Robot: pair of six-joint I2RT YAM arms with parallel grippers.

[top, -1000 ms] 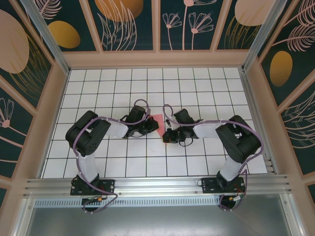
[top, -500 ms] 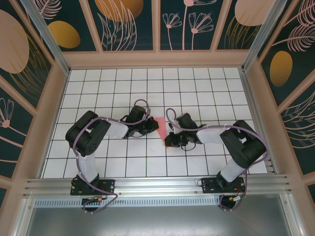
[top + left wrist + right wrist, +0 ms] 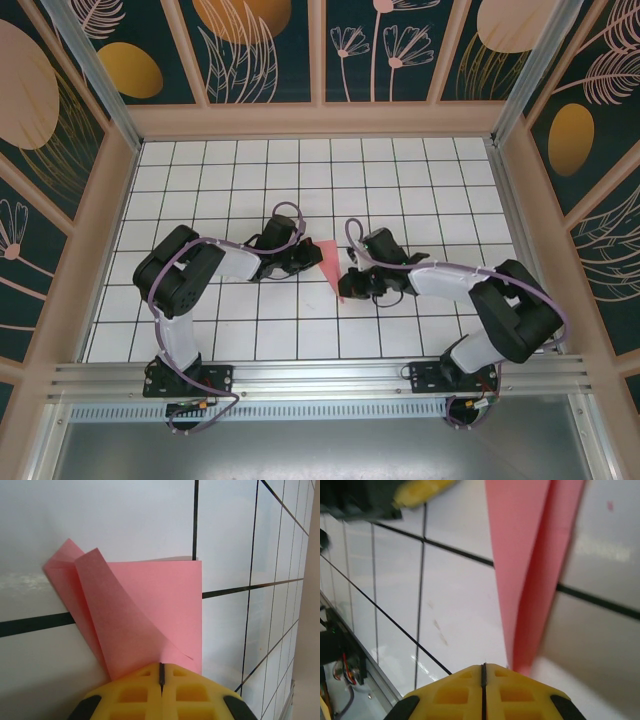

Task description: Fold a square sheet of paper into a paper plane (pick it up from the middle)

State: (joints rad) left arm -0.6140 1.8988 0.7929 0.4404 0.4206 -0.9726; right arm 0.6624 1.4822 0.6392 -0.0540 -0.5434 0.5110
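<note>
Two claws flanked the thin pink-red folded paper (image 3: 160,610), left claw (image 3: 161,672) pinching its edge, right claw (image 3: 483,672) pressed together at its tip; creasing probably needed steady tension.

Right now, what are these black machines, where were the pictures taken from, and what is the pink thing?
These are two robot arms, the left arm and the right arm, bolted at the near edge of a white gridded table. One picture looks down from above; the other two come from a camera on each wrist, so the yellow shapes there are each arm's own gripper. Between the arms lies a pink paper, partly folded, one flap curling up. The left gripper is shut and seems to pinch its edge. The right gripper is shut at its narrow tip; whether it grips, I cannot tell.
</note>
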